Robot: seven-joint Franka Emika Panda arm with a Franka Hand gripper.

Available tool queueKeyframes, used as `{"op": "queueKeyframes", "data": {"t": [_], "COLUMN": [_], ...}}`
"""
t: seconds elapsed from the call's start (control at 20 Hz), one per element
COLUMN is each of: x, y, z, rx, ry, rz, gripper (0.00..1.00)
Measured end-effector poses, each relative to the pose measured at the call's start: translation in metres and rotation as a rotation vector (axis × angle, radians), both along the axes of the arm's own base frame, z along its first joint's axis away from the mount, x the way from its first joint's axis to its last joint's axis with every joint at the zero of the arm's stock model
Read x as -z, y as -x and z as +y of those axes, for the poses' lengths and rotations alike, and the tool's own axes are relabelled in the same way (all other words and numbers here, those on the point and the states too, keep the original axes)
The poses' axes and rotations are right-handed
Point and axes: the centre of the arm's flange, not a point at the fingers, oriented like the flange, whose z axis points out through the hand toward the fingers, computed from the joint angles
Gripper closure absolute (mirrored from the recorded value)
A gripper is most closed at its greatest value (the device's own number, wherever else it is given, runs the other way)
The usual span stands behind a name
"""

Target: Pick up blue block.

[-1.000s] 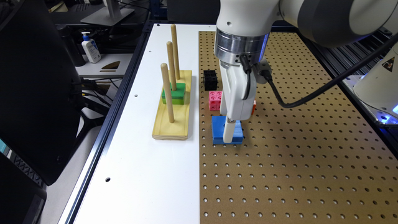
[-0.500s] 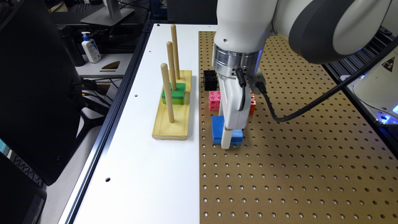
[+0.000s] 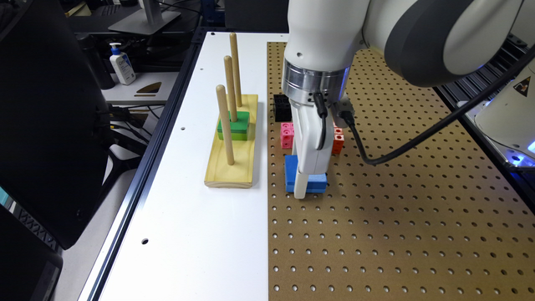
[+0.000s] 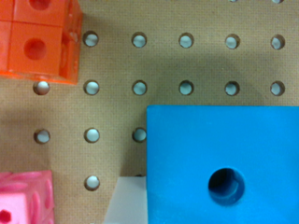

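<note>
White fingers [image 3: 301,189] reached down against the blue block's [image 3: 315,182] near edge; whether they were spread or pinching could not be told. That block lay flat on the brown pegboard bench [image 3: 397,217], with a pink block [image 3: 286,134] and an orange block [image 3: 337,142] just behind it.

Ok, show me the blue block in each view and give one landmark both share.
Exterior view: the blue block lies on the pegboard, partly behind the gripper, just in front of the pink block.
Wrist view: the blue block, centre hole showing, with a white finger against its side.
Shared landmark: the orange block.
</note>
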Motion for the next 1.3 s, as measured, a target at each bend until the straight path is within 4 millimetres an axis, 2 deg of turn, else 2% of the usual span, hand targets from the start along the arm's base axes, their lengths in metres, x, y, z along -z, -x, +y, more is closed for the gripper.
{"op": "queueKeyframes", "data": {"t": [0.5, 0.85, 1.15, 1.3], "x": [-0.001, -0.031, -0.037, -0.057], "y": [0.000, -0.001, -0.002, -0.002], "z": [0.000, -0.001, -0.001, -0.001], "rx": [0.000, -0.005, -0.005, -0.008], "ry": [0.000, 0.013, 0.015, 0.021], "rz": [-0.001, 0.000, -0.003, -0.009], "gripper": [1.00, 1.00, 1.00, 1.00]}}
